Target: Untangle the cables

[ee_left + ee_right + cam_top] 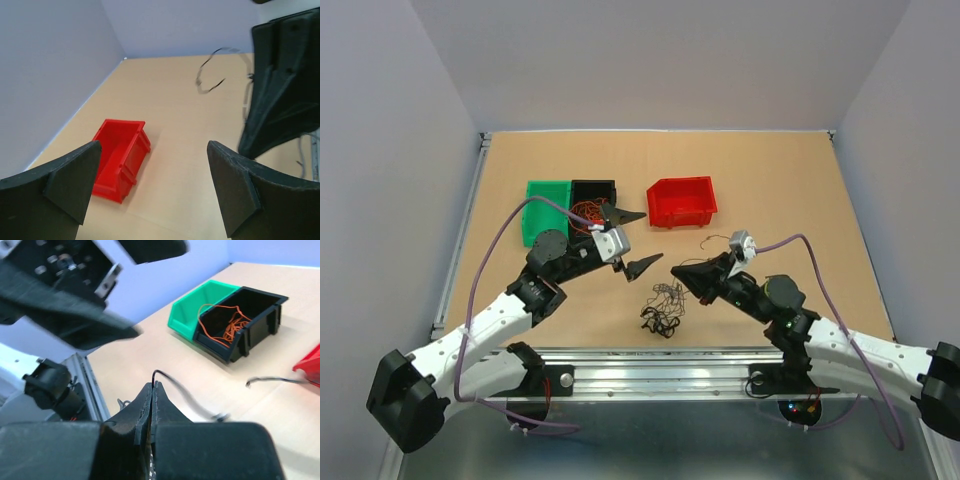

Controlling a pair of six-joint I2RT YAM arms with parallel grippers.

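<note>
Currently the right claw [153, 390] has its jaws pressed together on a thin dark cable [195, 401]. The cable rises from the fingertips in a small arch and runs down to the table [770, 180]. The left claw [154, 165] hangs just across from it with its fingers spread wide and nothing between them.

Near both claws, towards the arm bases, the main knot [662, 308] of dark cables lies on the wood, not touched by either claw. A loose cable end hangs in the air beside the right wrist, short of the red bin [132, 165]. Further out on the left, the black bin [260, 315] holds a bundle of orange wires [231, 327], and the green bin [200, 302] sits against its far side.

The step in hand looks like holding up a cable still caught in the knot while the left claw comes in to grip. The knot, I judge, is only partly undone. Next, the pinched cable needs a steady pull to free it from the knot, then a drop into whichever bin suits it. After that the free claw should come down on the knot.

Counted: two claws, three bins (one green, one black, one red), one knot, one pinched cable, one loose cable end. The orange wires are too bunched to number.
</note>
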